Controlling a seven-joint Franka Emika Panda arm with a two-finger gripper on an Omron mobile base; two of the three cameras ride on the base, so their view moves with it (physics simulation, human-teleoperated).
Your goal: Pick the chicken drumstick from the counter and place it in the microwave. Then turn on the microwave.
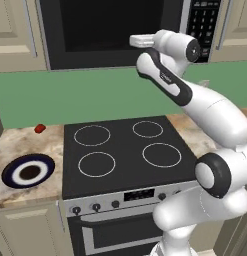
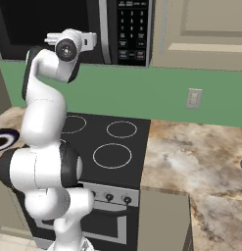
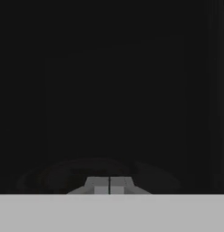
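Note:
The black microwave (image 1: 105, 25) with silver trim hangs above the stove, its keypad (image 1: 205, 25) on the right. My arm is raised to it, and the white hand (image 1: 141, 40) points at the dark front, left of the keypad (image 2: 132, 29). In the hand view my gripper (image 3: 109, 186) is shut, its two tips touching with nothing between them. Darkness lies ahead of it, with a faint round shape low down. The chicken drumstick is out of view. The marbled counter (image 1: 25, 145) flanks the stove on both sides.
A black cooktop (image 1: 120, 150) with white rings lies under the arm. On the left counter sit a dark blue plate (image 1: 28, 171) and a small bright red object (image 1: 40, 128). A wall outlet (image 2: 193, 98) is on the green backsplash above the right counter (image 2: 191, 157).

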